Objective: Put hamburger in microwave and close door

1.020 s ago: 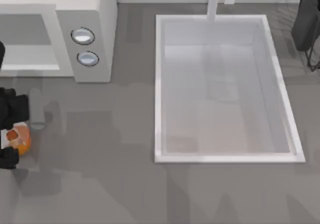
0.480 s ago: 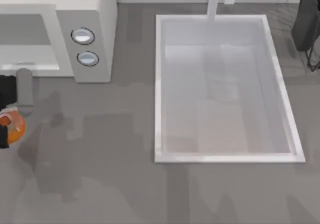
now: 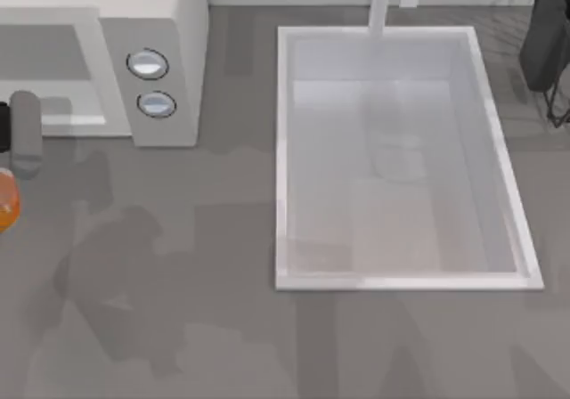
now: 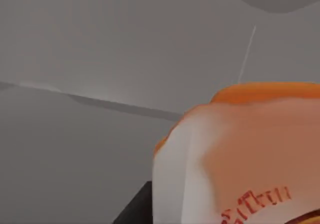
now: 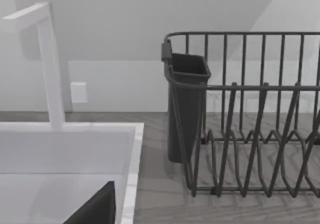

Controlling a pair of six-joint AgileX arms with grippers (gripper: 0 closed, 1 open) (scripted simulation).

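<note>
The hamburger shows as an orange bun at the far left edge of the top view, just in front of the microwave. My left gripper is shut on it, and the arm's grey wrist reaches over the front of the open cavity. In the left wrist view the hamburger looms very close, with a dark finger beside it. The door is out of view. My right gripper is out of the top view, facing the dish rack and back wall.
Two round knobs sit on the microwave's side panel. A white sink basin with a faucet takes up the middle and right. A dark dish rack stands right of the sink.
The left arm has carried the hamburger toward the microwave's front and further left, so the bun now sits partly past the picture's edge. The right arm has not moved.
</note>
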